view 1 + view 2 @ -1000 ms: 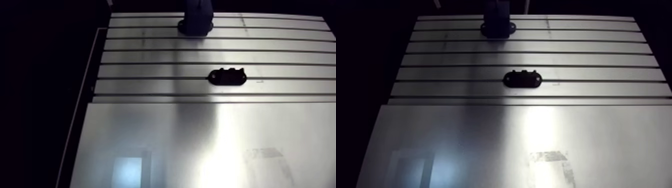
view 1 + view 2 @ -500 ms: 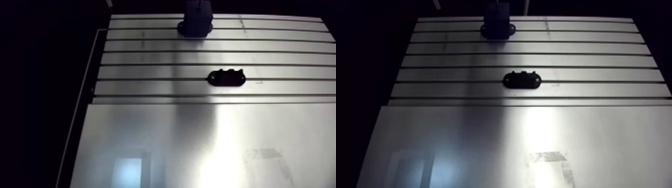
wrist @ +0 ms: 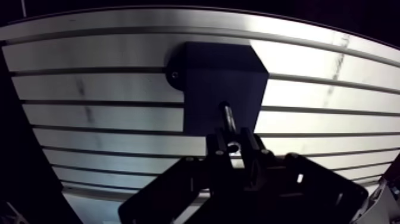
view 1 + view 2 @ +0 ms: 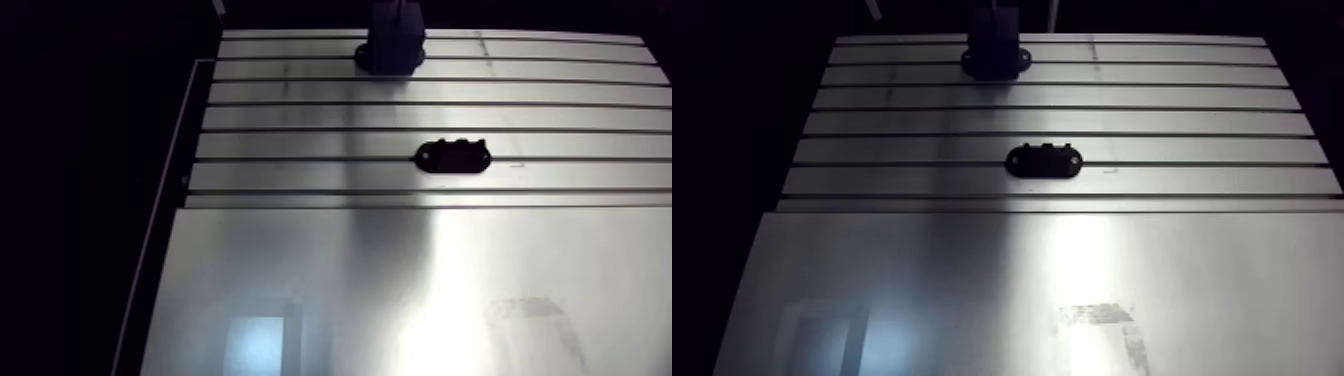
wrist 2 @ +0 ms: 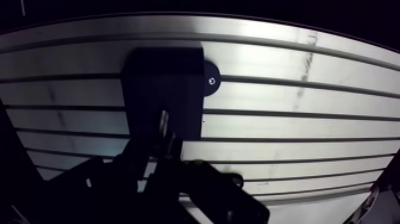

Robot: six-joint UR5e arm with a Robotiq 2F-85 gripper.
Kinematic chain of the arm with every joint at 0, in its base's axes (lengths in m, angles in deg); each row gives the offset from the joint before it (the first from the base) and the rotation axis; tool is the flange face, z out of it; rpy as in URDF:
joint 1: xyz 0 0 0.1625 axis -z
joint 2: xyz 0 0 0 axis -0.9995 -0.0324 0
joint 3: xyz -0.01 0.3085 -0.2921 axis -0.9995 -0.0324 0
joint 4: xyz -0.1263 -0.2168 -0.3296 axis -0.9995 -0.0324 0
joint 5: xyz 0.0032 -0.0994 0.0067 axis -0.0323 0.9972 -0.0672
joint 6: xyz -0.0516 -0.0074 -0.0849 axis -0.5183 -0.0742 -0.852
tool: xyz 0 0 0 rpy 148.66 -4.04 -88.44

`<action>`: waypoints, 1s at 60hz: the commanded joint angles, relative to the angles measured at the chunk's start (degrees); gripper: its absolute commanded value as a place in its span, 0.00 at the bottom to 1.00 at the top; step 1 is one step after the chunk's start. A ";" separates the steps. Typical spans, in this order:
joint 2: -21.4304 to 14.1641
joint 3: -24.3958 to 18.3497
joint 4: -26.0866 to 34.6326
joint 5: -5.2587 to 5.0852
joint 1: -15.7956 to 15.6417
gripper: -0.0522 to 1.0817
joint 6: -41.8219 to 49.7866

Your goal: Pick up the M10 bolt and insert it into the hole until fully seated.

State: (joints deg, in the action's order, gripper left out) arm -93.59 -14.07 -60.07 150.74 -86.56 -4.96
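A: Right, stock of the bench, left to right. Item one?

B: Slotted aluminium table (image 4: pixel 300 280), slots running nine o'clock to three o'clock in the arm view. Item two: black block (image 4: pixel 391 58), at twelve o'clock on the table, by the far edge. Item three: black oval fixture (image 4: pixel 453 156), about five o'clock from the block, mid-table, well apart from it.

A: And the M10 bolt?

B: Wrist view. M10 bolt (image 3: pixel 227 116), one off, dark shank. It sits between the fingers of the gripper (image 3: pixel 236 144) and points straight ahead over the block's top face. The fingers are drawn in tight at the head end, so I read them as clamped on the bolt.

A: Hole?

B: Not listed. The block's face is too dark to show an opening. There is one small screw (image 3: pixel 174 75) on a rounded ear at the block's side, off the shank's line, not under it.

A: Progress?

B: Pick-up: done, judged from the grip. Carry to the block: done, as the gripper stands over it. Insertion: about to start or barely begun. A good length of shank shows ahead of the fingers, so I judge it not seated. Whether the tip touches the block, cannot tell.

A: Outstanding?

B: Line up on the hole, press down until the head meets the face, then release.
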 commanded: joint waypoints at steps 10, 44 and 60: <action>0.39 0.17 -0.11 -0.13 0.00 1.00 0.00; 0.57 1.12 -0.64 -0.22 0.18 1.00 0.00; 0.41 2.02 -0.73 -0.31 0.26 1.00 0.18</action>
State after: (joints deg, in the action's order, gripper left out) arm -93.04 -12.64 -60.73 150.49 -86.38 -4.89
